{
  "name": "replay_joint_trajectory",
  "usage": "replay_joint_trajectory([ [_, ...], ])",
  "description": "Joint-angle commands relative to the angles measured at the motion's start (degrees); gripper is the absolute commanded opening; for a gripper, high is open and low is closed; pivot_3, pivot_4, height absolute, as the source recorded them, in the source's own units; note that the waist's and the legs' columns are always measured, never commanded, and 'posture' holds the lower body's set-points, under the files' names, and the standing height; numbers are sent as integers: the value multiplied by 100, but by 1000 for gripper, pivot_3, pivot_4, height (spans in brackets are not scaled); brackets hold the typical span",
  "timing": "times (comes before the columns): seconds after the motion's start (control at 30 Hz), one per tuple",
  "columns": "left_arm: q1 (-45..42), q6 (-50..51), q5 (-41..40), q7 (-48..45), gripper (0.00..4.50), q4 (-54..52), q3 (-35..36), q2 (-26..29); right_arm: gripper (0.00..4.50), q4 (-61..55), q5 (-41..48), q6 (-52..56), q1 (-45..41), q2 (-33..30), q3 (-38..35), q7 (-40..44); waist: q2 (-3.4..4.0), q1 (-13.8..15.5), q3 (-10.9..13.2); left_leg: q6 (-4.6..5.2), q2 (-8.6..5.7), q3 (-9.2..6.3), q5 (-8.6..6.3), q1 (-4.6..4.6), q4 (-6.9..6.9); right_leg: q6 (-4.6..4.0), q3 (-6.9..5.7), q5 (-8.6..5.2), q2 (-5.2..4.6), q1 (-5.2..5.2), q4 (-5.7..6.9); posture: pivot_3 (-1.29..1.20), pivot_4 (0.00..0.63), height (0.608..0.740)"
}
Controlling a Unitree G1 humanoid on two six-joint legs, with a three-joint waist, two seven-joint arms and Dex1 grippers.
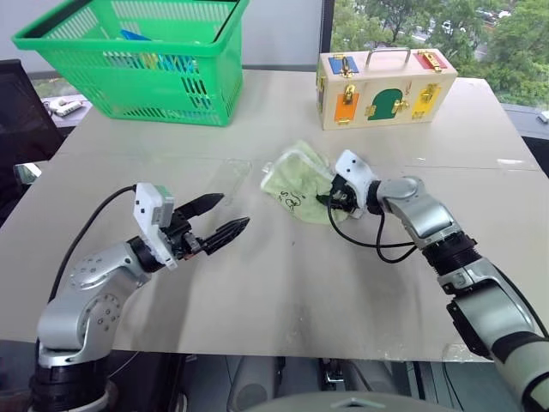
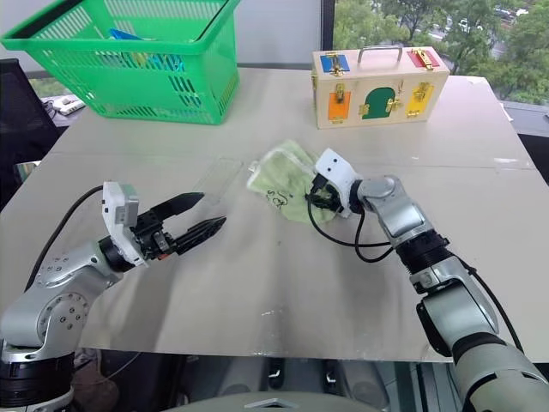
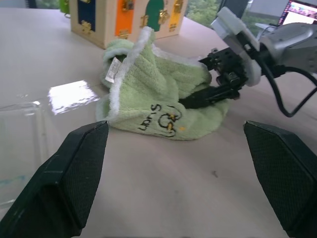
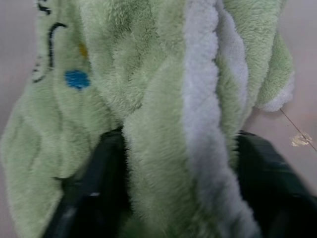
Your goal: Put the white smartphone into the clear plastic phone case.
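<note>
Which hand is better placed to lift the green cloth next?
Right. The right hand has its fingers either side of a fold of the green cloth; the left hand hangs open, apart from the cloth, beside the clear plastic phone case.

Green basket point(image 1: 137, 60) cut off at top edge; its contents too small to tell.

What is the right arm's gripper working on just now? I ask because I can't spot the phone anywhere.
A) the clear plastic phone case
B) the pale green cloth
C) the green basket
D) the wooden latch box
B: the right gripper has its jaws around a fold of the pale green cloth, with the plush pile bunched between them in the right wrist view.
</note>
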Motion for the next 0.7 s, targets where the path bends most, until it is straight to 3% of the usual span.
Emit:
replay_joint_trajectory([
  [0.03, 105, -148, -114, -205, 4500, -269, 121, 114, 1032, -757, 125, 50, 137, -305, -424, 178, 0, 5, 0, 0, 0, 0, 0, 1, 0, 0, 0, 0, 0, 0, 1, 0, 150, 740],
  [0.1, 139, -103, -162, -330, 4500, -336, 52, 163, 171, -1425, 375, 369, 383, -587, -788, 260, 0, 36, 0, 0, 1, -1, 0, 1, 0, 0, 0, 0, 1, 0, 1, 0, 150, 740],
  [0.13, 147, -98, -170, -425, 4500, -360, 9, 202, 74, -1841, 547, 627, 559, -750, -1054, 254, 0, 48, 0, 0, 1, -2, 0, -5, 0, 0, -2, 0, 0, -4, 0, 0, 150, 740],
  [0.37, -84, -13, -228, -855, 4500, -486, -477, 375, 74, -4011, 1157, 2142, 2297, -2050, -3034, 17, 0, 96, 0, 4, -2, 5, -4, -9, -1, 1, 1, -1, -5, -7, -6, 0, 150, 740],
  [0.5, -432, 7, -236, -1036, 4500, -348, -763, 372, 74, -4539, 1332, 2745, 3136, -2424, -4187, -191, 2, 85, 1, 4, 0, 18, -4, 3, -1, 2, 9, -1, -3, -7, 0, 0, 150, 740],
  [0.7, -914, -15, -162, -1299, 4500, -82, -1059, 389, 74, -4950, 1246, 3231, 4167, -2773, -5082, -387, 4, 5, 0, 4, 3, 20, -3, 8, -1, 2, 9, -1, 3, -6, 5, 0, 150, 740],
])
